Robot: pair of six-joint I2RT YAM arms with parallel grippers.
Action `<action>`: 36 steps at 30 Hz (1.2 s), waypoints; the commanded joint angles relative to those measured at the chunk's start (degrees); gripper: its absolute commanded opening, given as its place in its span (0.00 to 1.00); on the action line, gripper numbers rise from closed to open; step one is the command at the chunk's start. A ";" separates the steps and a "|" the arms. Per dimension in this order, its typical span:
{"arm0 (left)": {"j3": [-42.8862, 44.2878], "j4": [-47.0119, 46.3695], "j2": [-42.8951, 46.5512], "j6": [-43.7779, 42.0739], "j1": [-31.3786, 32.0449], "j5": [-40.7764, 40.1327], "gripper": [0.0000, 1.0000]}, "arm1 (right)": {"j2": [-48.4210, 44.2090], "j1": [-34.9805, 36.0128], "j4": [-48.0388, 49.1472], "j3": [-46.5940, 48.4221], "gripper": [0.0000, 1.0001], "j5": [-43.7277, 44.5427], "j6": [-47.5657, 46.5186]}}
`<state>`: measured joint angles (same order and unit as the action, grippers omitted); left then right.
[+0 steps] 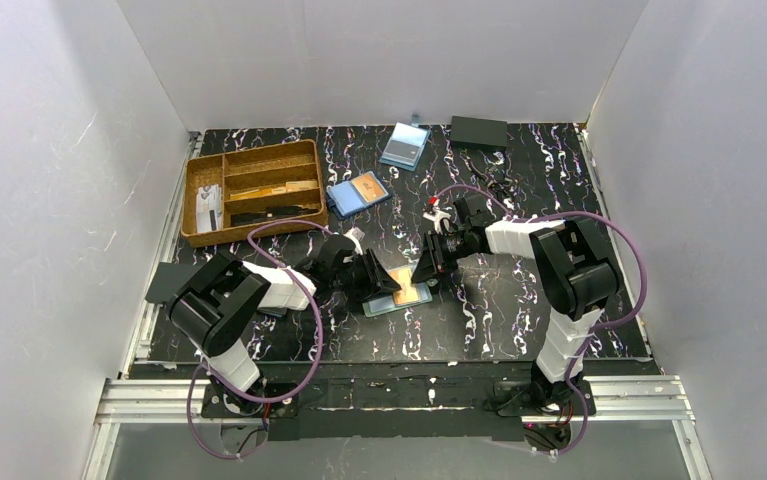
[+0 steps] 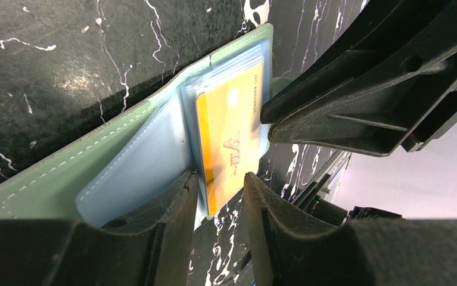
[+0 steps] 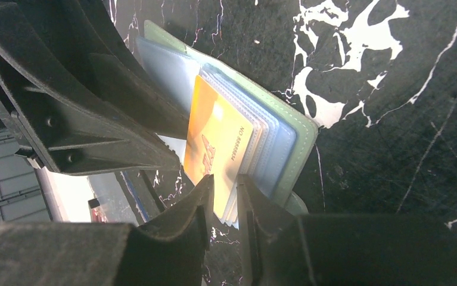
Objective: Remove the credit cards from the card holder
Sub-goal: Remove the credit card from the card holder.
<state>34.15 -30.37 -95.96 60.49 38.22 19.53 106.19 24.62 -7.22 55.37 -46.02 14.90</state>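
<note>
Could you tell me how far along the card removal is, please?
Done: the card holder lies open. In hand: the right gripper straddles one end of the orange card, which is still in the holder; the left gripper straddles the other end. Left: drawing it free.

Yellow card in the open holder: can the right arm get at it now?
Likely yes. The right tool sits at the yellow card's exposed edge, fingers either side; the left tool is at the opposite edge, not blocking. Sleeve pages may get pinched too.

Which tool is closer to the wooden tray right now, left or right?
Left. The left tool reaches the open card holder from the side toward the wooden tray; the right tool meets that holder from the opposite side, farther from the tray.
</note>
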 commanded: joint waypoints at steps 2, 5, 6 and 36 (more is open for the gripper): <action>0.59 0.14 -0.86 -0.30 0.33 0.04 0.33 | -0.27 -0.54 -0.90 1.46 0.31 -0.95 -1.40; 0.14 0.05 -1.04 -0.17 0.32 -0.32 0.27 | -1.57 -1.66 -1.30 1.62 0.33 -0.95 -2.59; 0.03 0.05 -1.15 -0.17 0.32 -0.36 0.24 | -1.91 -2.04 -1.31 1.50 0.33 -1.08 -2.81; -0.18 -1.79 -4.04 0.64 0.30 0.68 0.21 | 1.74 -2.47 -1.42 1.45 0.28 -3.30 -2.48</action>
<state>34.13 -34.02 -98.94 61.80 38.22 20.53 107.24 22.15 -7.57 55.40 -50.70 13.26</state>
